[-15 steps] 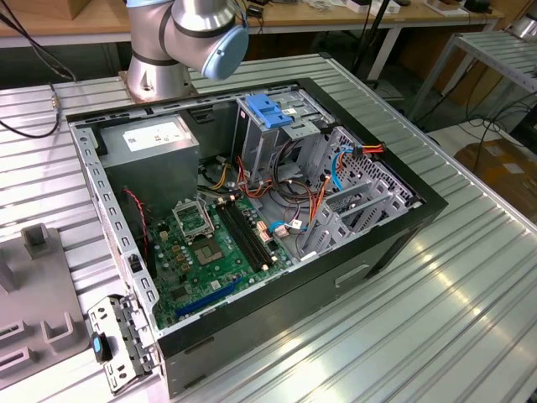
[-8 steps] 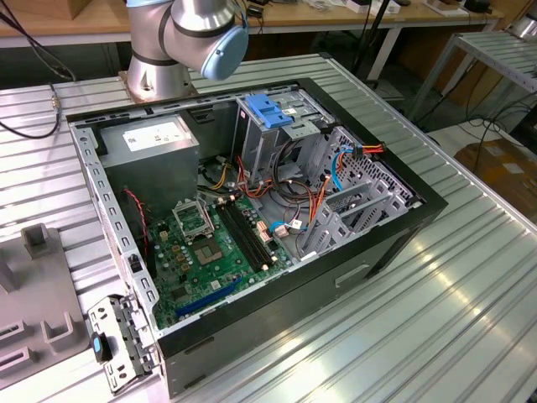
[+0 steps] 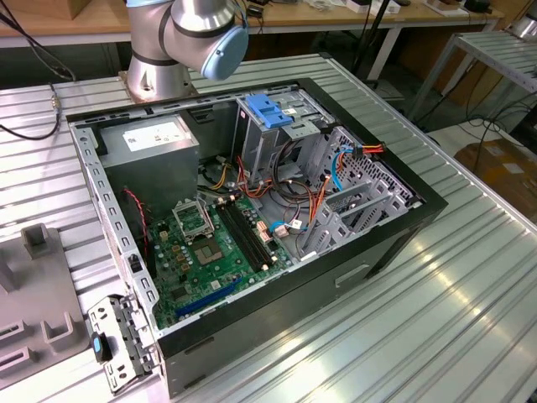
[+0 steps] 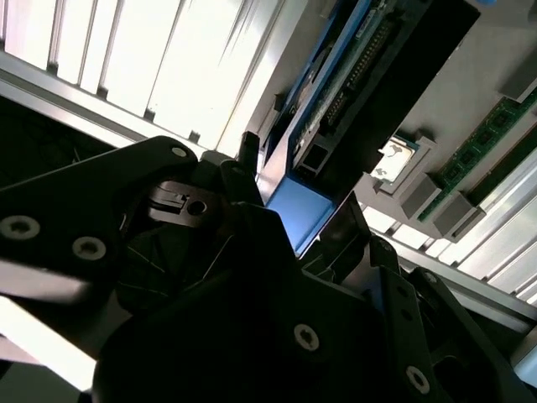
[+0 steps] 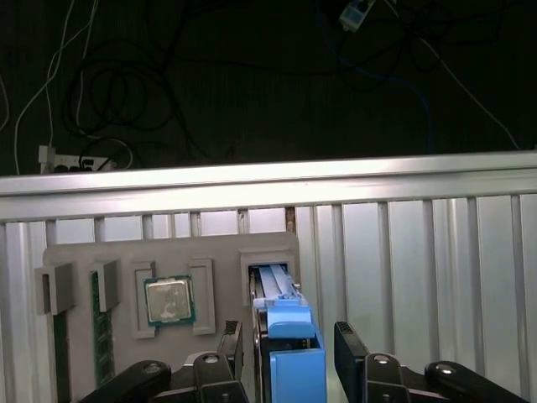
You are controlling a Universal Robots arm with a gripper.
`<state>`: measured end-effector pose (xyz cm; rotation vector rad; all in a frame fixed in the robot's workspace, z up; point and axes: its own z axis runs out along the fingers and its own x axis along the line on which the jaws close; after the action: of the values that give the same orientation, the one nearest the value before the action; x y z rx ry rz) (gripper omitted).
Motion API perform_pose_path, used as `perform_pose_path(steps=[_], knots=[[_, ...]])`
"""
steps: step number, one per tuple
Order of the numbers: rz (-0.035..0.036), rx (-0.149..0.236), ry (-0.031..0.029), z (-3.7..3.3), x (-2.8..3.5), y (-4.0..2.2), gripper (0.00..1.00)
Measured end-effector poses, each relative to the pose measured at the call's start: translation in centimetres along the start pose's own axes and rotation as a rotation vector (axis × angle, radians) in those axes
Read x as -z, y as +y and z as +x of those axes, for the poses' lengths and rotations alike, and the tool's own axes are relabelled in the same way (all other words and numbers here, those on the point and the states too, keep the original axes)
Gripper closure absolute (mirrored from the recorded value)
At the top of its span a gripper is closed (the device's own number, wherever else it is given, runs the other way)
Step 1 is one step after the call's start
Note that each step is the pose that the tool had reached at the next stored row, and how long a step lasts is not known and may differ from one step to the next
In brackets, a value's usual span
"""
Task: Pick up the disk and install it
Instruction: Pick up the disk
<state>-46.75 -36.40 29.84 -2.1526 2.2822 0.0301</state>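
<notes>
Bracketing the upright disk (image 5: 277, 290) with the gripper (image 5: 290, 332), gaping slightly wider than it (slim gaps on both sides); sitting in the grey tray (image 5: 218, 252) slot, near a chip (image 5: 169, 300).

The gripper (image 4: 302, 214) straddled the disk (image 4: 352, 92), one black finger on each side of its blue carrier rail. A grey tray (image 4: 495, 59) and slatted table (image 4: 151, 59) lay behind.

Disk (image 5: 294, 371): blue carrier.
Gripper (image 5: 289, 332): black.
Tray (image 5: 218, 252): pale grey.
Chip (image 5: 170, 300): silver on green.
Table (image 3: 470, 319): ribbed silver.
Case (image 3: 394, 239): black shell, grey interior.
Motherboard (image 3: 197, 260): green.
Latch (image 3: 267, 111): blue.
Arm (image 3: 197, 25): silver, pale-blue cap.
</notes>
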Motion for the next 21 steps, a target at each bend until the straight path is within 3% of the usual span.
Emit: perform_pose_path(steps=[5, 6, 8, 9, 21], knots=[[-0.0004, 0.0, 0.0002, 0.01, -0.21, 0.0, 0.46], [-0.0002, 0.0, 0.0001, 0.01, -0.24, 0.0, 0.53], [-0.0002, 0.0, 0.0001, 0.01, -0.26, 0.0, 0.53], [-0.0002, 0.0, 0.0001, 0.01, -0.27, 0.0, 0.59], [-0.0001, 0.0, 0.0001, 0.14, -0.33, -0.01, 0.59]])
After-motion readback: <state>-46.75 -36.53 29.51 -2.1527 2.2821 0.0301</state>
